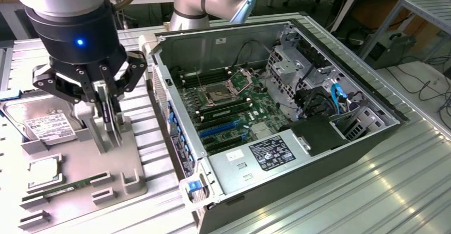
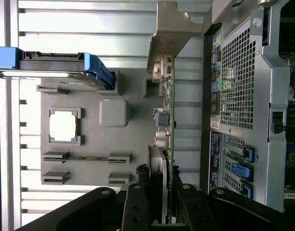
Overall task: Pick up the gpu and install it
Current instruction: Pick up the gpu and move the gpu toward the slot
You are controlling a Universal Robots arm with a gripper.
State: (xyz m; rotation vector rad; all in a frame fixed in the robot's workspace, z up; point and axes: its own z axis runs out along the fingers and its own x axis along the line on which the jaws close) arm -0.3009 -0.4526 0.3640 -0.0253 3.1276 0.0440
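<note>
Gpu point(image 2: 167, 110) is standing on edge over the gray tray point(image 1: 123, 165) | sitting at nine o'clock of the open computer case point(image 1: 233, 49), exterior view | gripper point(image 1: 105, 123) is pinching it between both fingers.

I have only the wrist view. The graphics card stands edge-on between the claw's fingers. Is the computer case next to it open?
Observer: Yes. The computer case lies on its side, panel off, with the main board facing up.
Operator: Are the long slots on that board free?
Observer: The blue slots look empty; no card stands in them.
Operator: How high is the card?
Observer: Low. The claw grips the graphics card over the gray tray, and the card's lower end is down near the tray's stand.
</note>
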